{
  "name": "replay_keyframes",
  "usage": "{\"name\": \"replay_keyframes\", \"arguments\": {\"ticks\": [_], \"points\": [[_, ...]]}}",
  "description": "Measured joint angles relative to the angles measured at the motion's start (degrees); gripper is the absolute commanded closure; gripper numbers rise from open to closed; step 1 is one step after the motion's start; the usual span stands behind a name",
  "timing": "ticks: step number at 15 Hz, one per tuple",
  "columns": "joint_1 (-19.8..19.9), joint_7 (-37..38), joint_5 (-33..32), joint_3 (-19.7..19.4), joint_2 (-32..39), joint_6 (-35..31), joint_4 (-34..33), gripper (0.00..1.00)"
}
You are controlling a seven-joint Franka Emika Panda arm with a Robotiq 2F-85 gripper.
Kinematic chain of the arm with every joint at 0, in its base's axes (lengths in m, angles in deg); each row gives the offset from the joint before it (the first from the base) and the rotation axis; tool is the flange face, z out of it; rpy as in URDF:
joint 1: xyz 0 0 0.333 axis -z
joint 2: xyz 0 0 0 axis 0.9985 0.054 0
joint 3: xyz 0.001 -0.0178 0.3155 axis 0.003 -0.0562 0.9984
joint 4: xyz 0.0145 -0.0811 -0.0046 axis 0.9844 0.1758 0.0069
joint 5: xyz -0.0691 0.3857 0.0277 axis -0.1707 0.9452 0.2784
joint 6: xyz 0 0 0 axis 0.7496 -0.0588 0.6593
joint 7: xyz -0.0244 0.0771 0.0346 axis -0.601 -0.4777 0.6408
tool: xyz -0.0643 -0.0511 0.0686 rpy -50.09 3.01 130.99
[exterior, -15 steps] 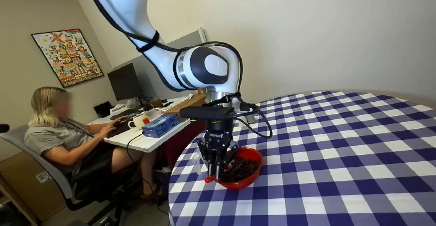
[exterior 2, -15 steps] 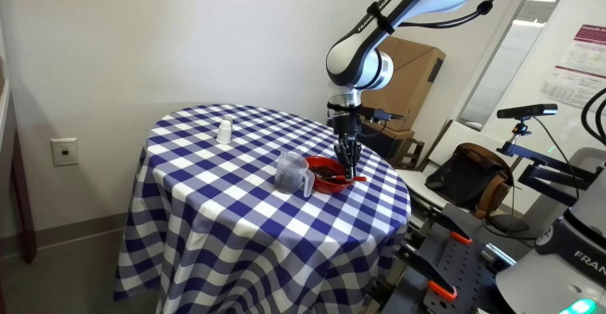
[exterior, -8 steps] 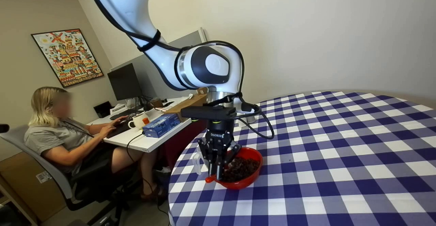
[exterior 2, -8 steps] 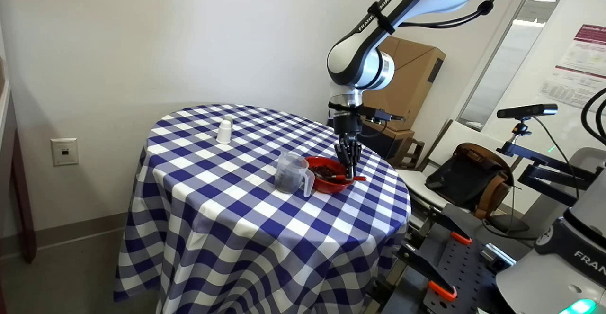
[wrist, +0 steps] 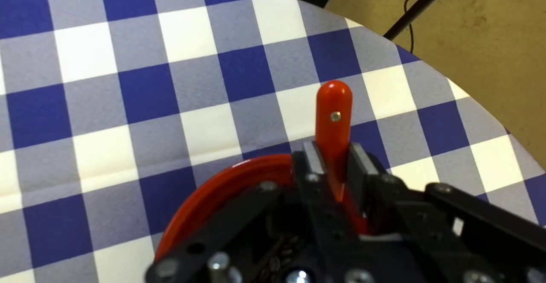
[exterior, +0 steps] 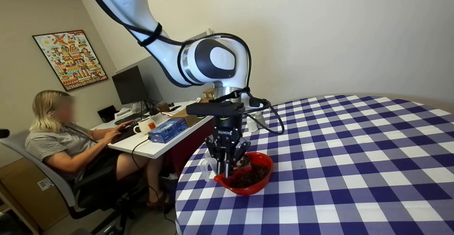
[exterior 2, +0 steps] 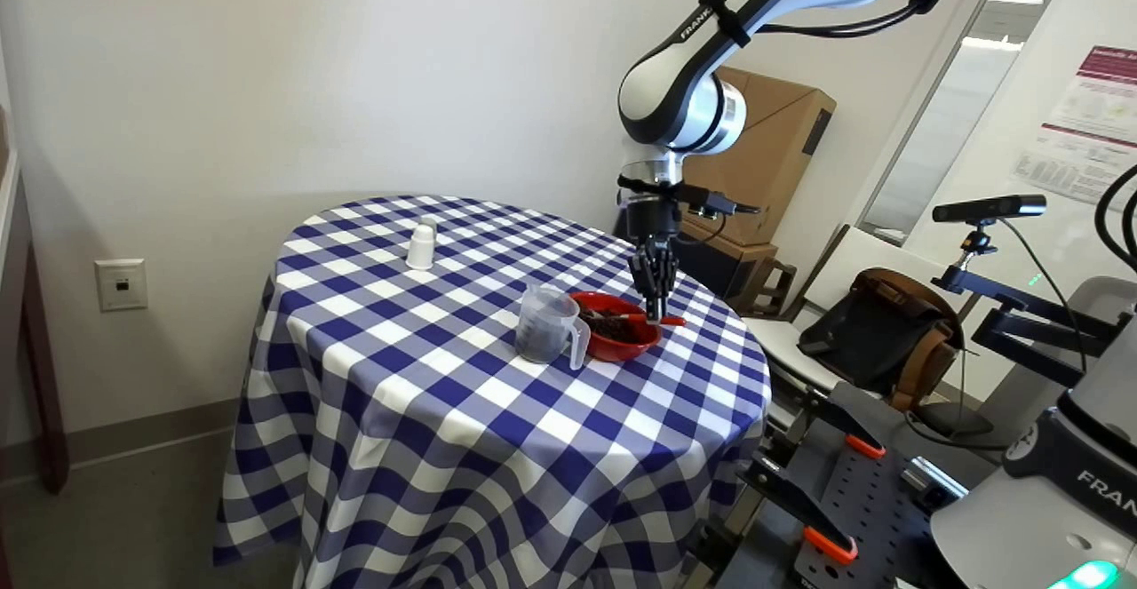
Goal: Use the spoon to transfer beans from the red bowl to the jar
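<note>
In an exterior view the gripper (exterior: 223,174) hangs over the red bowl (exterior: 256,189), its jaws pinched almost together on the red handle of the spoon (exterior: 218,179). The handle's end pokes past the bowl's rim toward the left edge of the table (exterior: 354,132); the metal head is over the bowl, where the beans (exterior: 250,178) lie heaped, and its load is too small to make out. The bowl stands near that edge, beyond which come a desk (exterior: 126,143) and a seated person (exterior: 67,146). On the bowl's right, checked cloth (exterior: 319,185) runs toward the far edge and the wall (exterior: 337,43).

In an exterior view the clear jar (exterior 2: 540,331) stands upright just beside the bowl; whether they touch cannot be told. The bowl lies nearer the table's right edge, the jar on its inner side. Two white containers (exterior 2: 420,249) stand well apart from both, toward the far left edge, with cloth stretching between.

In the wrist view the jaws flank the handle closely; its rounded end juts over a strip of cloth that leads to the table's curved edge and the floor (wrist: 477,74). Part of the bowl's rim shows beside the gripper.
</note>
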Motion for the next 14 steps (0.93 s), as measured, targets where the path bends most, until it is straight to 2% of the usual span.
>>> {"name": "replay_keyframes", "arguments": {"ticks": [14], "points": [[-2.2,-1.3,0.0,1.5,-7.1,-0.7,4.1,0.94]]}}
